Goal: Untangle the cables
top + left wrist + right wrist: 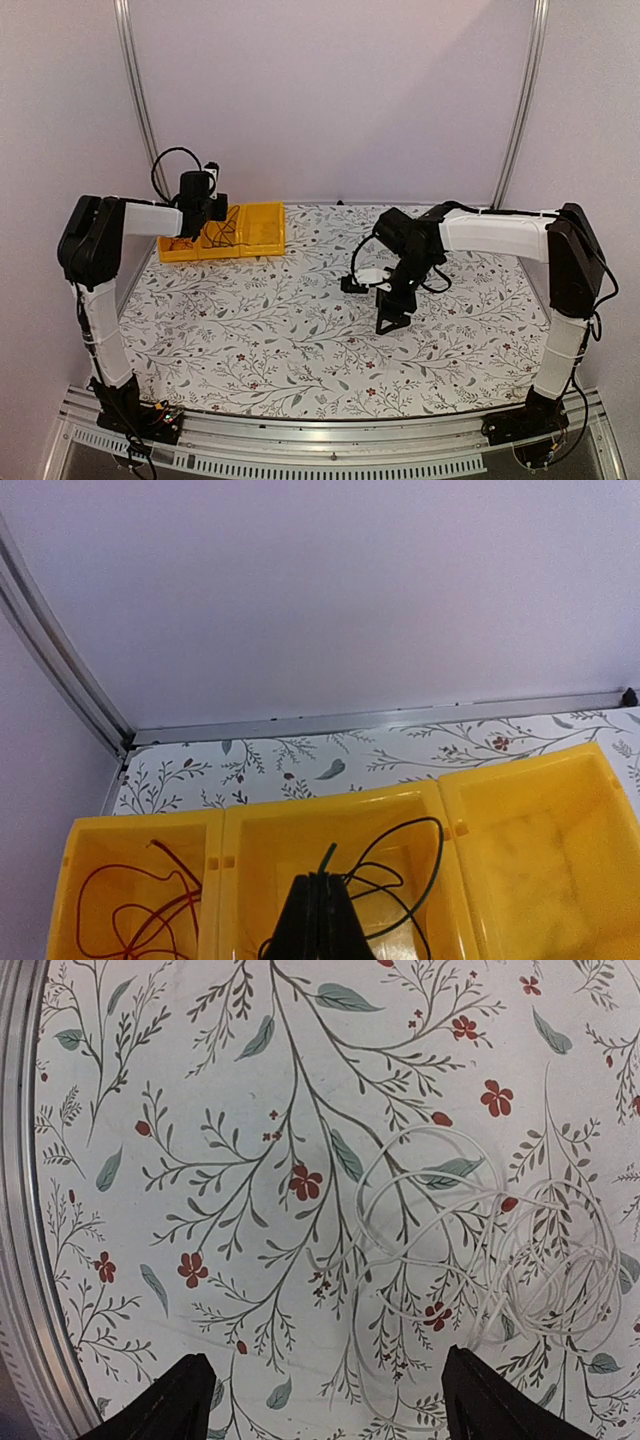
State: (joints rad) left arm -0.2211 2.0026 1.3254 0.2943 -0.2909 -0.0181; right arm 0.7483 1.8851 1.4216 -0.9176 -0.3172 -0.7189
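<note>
While the left hand (312, 915) is pinched shut on a thin black wire (440, 850) in the middle yellow plastic bin (330, 802), the right hand (325, 1380) hangs open over a looped pale wire (480, 1250) on the floral desk (200, 1110), where grabbing overlapping loops might tighten them.

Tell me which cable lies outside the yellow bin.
The pale cable, coiled on the table below the right claw. The red cable and black cable sit in separate yellow bin compartments.

The bins (440, 802) are yellow. A red cable (172, 862), a dark cable (440, 855), perhaps black, and a white cable (490, 1260) show; the tablecloth (190, 1070) has grey-green leaves, red flowers.
</note>
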